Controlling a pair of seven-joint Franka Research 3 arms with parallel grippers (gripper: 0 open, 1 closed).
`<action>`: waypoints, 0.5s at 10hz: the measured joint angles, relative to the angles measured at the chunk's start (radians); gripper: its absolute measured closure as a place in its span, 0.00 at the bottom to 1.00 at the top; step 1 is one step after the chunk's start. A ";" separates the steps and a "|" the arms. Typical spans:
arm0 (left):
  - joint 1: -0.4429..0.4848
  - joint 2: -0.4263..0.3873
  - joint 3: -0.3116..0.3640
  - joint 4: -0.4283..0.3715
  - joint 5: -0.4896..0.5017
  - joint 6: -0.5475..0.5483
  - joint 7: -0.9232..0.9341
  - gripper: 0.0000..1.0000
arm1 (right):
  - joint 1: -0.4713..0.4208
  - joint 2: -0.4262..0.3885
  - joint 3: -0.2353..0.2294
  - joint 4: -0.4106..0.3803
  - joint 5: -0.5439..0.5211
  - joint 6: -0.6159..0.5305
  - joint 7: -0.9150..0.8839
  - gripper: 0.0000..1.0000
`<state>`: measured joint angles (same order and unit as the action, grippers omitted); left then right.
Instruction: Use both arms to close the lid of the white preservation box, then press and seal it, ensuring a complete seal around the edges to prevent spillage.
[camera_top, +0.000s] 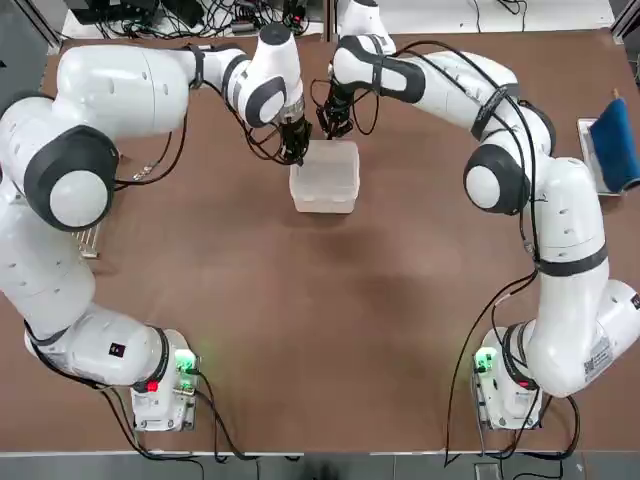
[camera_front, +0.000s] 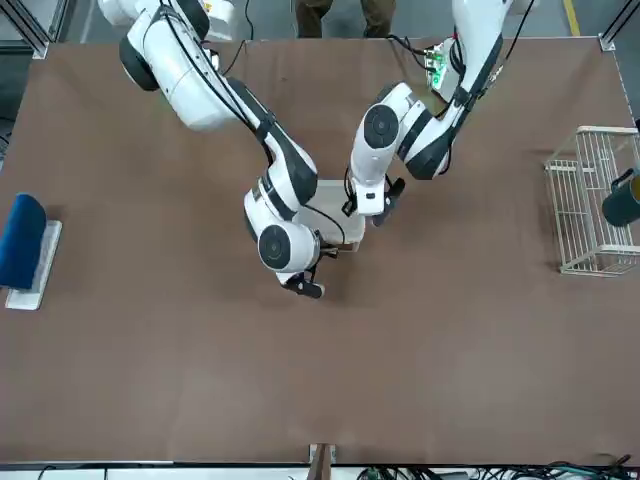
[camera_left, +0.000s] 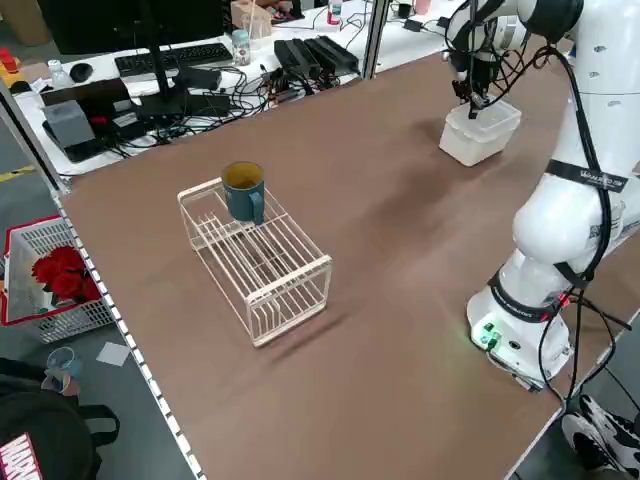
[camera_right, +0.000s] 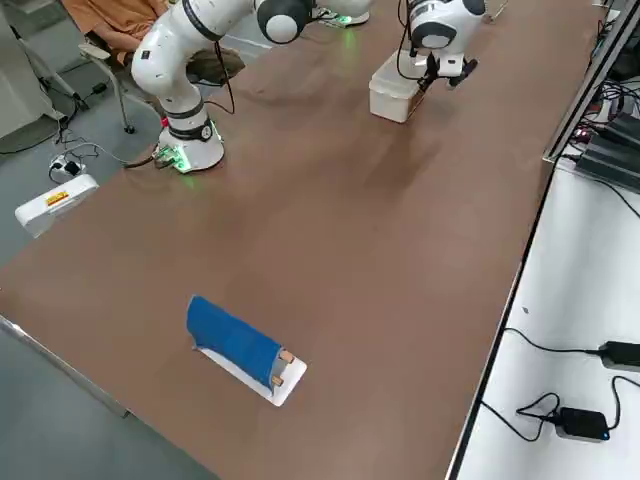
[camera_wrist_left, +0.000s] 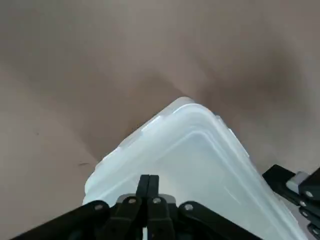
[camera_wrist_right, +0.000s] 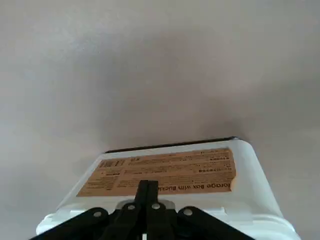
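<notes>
The white preservation box (camera_top: 325, 180) stands at the far middle of the table with its lid (camera_wrist_left: 200, 155) lying flat on top. My left gripper (camera_top: 293, 152) is shut, its tips (camera_wrist_left: 148, 182) pointing down at the lid's far left corner. My right gripper (camera_top: 336, 128) is also shut, with its tips (camera_wrist_right: 147, 187) at the lid's far edge. Just below that edge, the right wrist view shows a brown label (camera_wrist_right: 160, 172) on the box's far wall. The frames do not show whether the edges are fully seated. The box also shows in the side views (camera_left: 480, 130) (camera_right: 395, 90).
A white wire rack (camera_left: 260, 255) holding a blue-green mug (camera_left: 243, 190) stands on the robot's left side of the table. A blue object on a white base (camera_top: 612, 150) lies at the right edge. A person (camera_front: 340, 15) sits behind the robot.
</notes>
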<state>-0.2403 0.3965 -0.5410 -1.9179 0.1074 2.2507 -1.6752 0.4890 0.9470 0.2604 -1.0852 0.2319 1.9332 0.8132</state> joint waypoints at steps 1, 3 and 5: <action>0.000 0.000 0.000 0.000 0.000 0.002 0.000 0.99 | -0.006 -0.001 0.000 0.000 0.002 -0.008 0.002 0.99; 0.003 0.001 0.001 0.000 0.001 0.007 0.000 0.99 | -0.034 -0.017 0.003 0.001 0.007 -0.047 0.003 0.99; 0.019 -0.002 0.002 0.009 0.006 -0.009 0.000 0.99 | -0.084 -0.064 0.003 0.002 0.038 -0.076 0.005 0.99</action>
<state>-0.2213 0.3948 -0.5393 -1.9092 0.1134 2.2414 -1.6748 0.4046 0.8826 0.2638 -1.0836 0.2698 1.8575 0.8179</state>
